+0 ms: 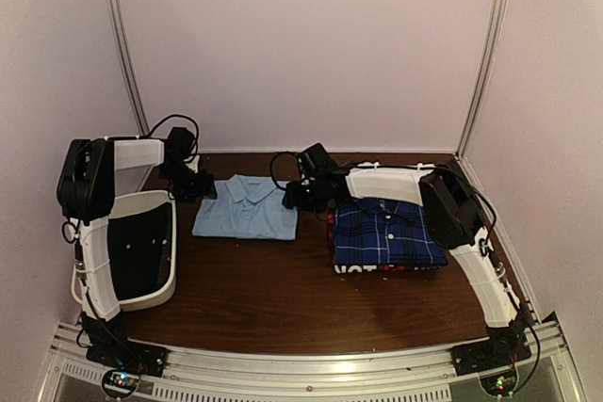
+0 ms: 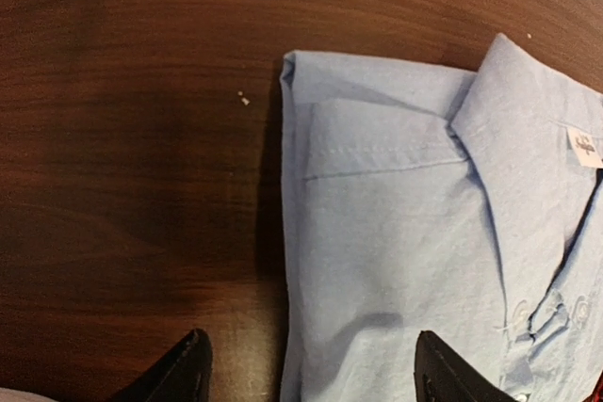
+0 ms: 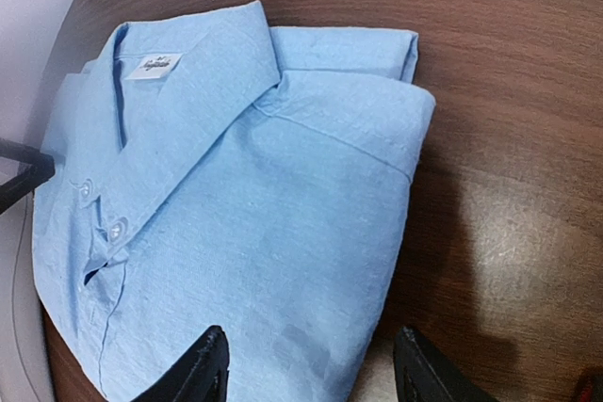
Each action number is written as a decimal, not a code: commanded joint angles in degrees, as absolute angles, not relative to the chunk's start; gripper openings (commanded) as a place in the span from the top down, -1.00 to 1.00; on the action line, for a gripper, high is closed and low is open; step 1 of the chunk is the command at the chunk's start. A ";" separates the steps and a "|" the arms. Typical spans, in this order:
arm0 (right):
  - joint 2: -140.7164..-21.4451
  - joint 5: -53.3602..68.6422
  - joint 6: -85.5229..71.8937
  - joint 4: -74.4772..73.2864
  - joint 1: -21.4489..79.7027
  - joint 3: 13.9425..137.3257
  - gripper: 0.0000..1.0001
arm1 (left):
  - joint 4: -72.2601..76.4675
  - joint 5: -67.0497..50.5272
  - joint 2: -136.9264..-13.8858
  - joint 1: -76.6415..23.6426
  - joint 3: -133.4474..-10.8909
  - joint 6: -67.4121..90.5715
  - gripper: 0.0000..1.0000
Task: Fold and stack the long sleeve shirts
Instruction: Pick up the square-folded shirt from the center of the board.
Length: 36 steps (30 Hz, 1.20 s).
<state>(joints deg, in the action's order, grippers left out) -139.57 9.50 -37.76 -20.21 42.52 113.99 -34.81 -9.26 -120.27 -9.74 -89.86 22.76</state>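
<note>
Far left is the bin (image 1: 141, 251), at the table's left edge beside the left arm. Next comes the left gripper (image 2: 316, 366), hanging released over the left edge of the blue shirt (image 1: 247, 209). One finger is above bare wood and the other above cloth, with nothing grasped. The blue shirt lies folded toward the rear of the table, collar to the back. At its right edge the right gripper (image 3: 311, 364) is placed the same way, jaws apart astride the fold and gripping nothing. Further right the plaid shirt (image 1: 386, 233) sits folded on a red shirt (image 1: 377, 269), which shows only as a strip at the near side. The right arm reaches across that stack.

My worry is the pick-up. If either gripper pinches only the top layer, whatever is tucked beneath will likely fall open as I lift. If one side rises ahead of the other, the shirt sags and the fold skews. When I carry it right, a trailing hem could drag the plaid shirt off square.

The table (image 1: 283, 308) is dark, glossy wood, so I expect cloth to slide rather than let a finger slip under it. A couple of pale specks (image 2: 242, 96) lie near the shirt. Plain pale walls (image 1: 301, 44) close in three sides, and a metal rail (image 1: 311, 364) runs along the near edge.
</note>
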 commanded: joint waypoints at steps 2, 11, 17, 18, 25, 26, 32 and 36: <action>-141.45 11.06 -38.28 -17.38 42.62 113.47 -0.22 | -35.24 -8.54 -122.48 -9.49 -91.23 21.71 -0.48; -144.23 11.73 -39.20 -16.24 42.78 113.81 -0.17 | -35.32 -9.19 -125.20 -10.56 -91.18 22.08 -0.35; -145.06 13.45 -40.20 -14.72 42.98 114.05 -0.02 | -35.27 -11.44 -124.97 -11.78 -91.20 23.16 0.29; -145.11 13.60 -40.20 -14.62 43.06 114.31 0.02 | -35.29 -11.97 -124.78 -12.04 -91.29 23.27 0.42; -145.14 13.23 -38.53 -17.42 43.05 119.33 0.75 | -36.33 -14.35 -121.99 -13.09 -92.81 23.82 1.00; -145.00 13.13 -38.12 -18.07 42.99 120.12 0.83 | -36.59 -14.71 -121.39 -13.12 -93.00 23.86 1.00; -141.22 10.21 -34.66 -22.12 42.91 122.77 1.00 | -36.94 -17.39 -116.51 -13.92 -93.00 24.54 1.00; -136.45 7.65 -31.94 -25.60 42.56 122.72 1.00 | -37.00 -18.52 -112.30 -15.18 -92.44 25.62 1.00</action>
